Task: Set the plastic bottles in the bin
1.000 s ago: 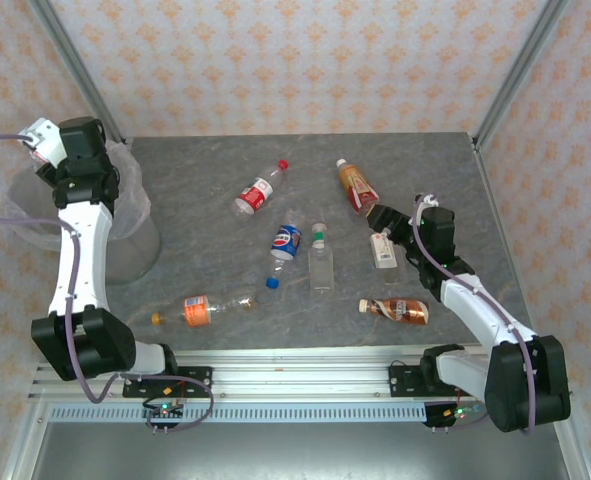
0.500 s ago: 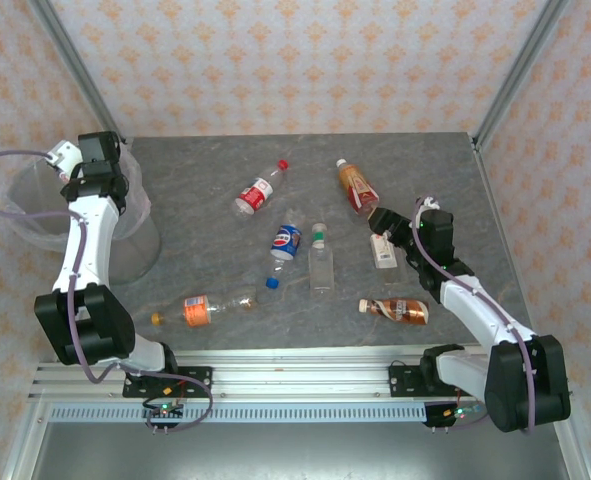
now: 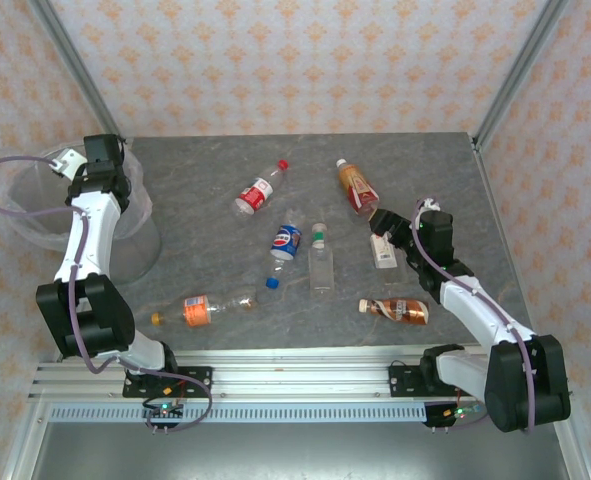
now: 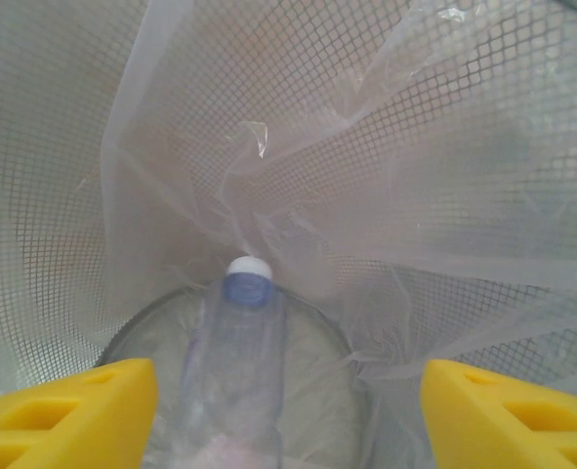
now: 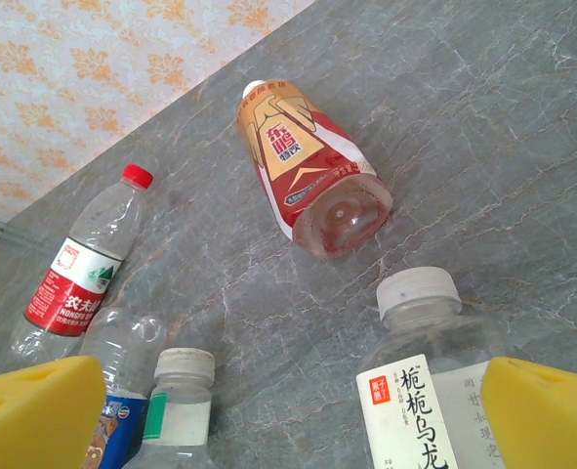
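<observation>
The right pincer [image 5: 290, 412] is open wide by the white-label bottle [image 5: 427, 391], which lies on the desk [image 5: 522, 147]. The bottle looks empty and light. It is smooth and square-sided, so it is unlikely to roll but may squash. Grab it across its middle. The left pincer [image 4: 288, 401] gapes over the bin [image 4: 63, 195].

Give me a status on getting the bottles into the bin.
Done: one clear bottle lies inside the bin, under the open left gripper. In hand: nothing gripped; the open right gripper is over the white-capped bottle. Left: seven bottles on the table, that one included, among them the red-capped one and the brown-labelled one.
</observation>
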You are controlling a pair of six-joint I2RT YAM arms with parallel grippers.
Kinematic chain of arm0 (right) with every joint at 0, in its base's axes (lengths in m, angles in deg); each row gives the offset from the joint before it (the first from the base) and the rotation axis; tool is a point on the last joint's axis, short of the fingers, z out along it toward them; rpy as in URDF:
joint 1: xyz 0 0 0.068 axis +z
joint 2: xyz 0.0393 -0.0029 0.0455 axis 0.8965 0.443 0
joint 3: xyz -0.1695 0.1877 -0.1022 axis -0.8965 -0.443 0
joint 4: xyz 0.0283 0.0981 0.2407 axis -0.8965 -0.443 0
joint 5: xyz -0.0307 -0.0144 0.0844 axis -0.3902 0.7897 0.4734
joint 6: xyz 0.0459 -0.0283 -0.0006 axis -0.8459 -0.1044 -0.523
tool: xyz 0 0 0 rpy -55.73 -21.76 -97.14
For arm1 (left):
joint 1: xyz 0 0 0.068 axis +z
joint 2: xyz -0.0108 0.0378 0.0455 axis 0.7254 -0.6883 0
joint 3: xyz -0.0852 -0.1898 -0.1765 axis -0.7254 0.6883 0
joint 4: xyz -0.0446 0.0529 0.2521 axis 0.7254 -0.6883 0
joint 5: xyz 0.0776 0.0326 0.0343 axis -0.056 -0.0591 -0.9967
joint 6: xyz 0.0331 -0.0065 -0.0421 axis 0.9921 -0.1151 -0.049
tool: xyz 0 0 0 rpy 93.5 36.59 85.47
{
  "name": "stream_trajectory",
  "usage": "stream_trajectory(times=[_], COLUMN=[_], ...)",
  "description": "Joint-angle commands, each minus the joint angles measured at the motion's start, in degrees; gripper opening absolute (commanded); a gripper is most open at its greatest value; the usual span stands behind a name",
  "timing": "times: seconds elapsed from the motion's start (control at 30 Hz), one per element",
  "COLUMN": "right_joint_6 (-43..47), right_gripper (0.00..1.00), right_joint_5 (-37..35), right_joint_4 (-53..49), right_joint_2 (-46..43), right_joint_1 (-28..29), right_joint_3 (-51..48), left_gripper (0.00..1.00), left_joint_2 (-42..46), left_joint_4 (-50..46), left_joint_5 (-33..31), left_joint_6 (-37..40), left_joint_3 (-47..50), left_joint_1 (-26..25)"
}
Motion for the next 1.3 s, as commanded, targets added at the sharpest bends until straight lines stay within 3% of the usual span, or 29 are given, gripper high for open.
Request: stream_trajectory(times=[0.0, 0.2, 0.43, 0.63, 0.83, 0.87, 0.97, 1.13, 1.27], right_joint_6=[0.93, 0.66, 0.66, 0.70, 0.97, 1.09, 0.81, -0.01, -0.23], right_gripper=[0.99, 0.99, 0.99, 0.99, 0.99, 0.99, 0.99, 0.99, 0.99], right_joint_5=[-1.08, -0.99, -0.46, -0.11, 0.23, 0.22, 0.72, 3.39, 2.73], right_joint_4=[-0.82, -0.62, -0.18, 0.72, 0.99, 0.90, 0.34, 0.11, 0.28], right_joint_2=[-0.73, -0.65, -0.39, 0.39, 0.59, 0.51, 0.16, -0.88, -1.99], right_joint_1=[0.19, 0.23, 0.18, 0.24, 0.25, 0.31, 0.31, 0.56, 0.79], right_joint_3=[-0.27, -0.22, 0.17, 0.69, 0.79, 0.79, 1.02, 1.34, 1.15], left_gripper=[0.72, 0.74, 0.85, 0.93, 0.94, 0.96, 1.00, 1.00, 1.00], left_joint_2=[-0.81, 1.59, 7.86, 11.62, 15.42, 16.48, 18.41, 18.91, 22.31], left_joint_4=[-2.37, -2.54, -3.79, -7.24, -10.54, -10.52, -8.82, -14.25, -15.07], left_joint_5=[-0.77, 1.95, 7.20, 4.61, 2.95, 3.67, 14.71, 12.18, 13.96], left_joint_6=[-0.92, 1.06, 3.76, 9.47, 9.39, 8.52, 5.09, -1.25, -15.62], left_joint_3=[-0.67, -2.10, -5.11, -8.87, -8.92, -7.94, -4.12, -1.58, 6.66], left_joint_1=[0.54, 0.54, -0.43, -7.35, -15.97, -17.81, -21.46, -29.87, -33.11])
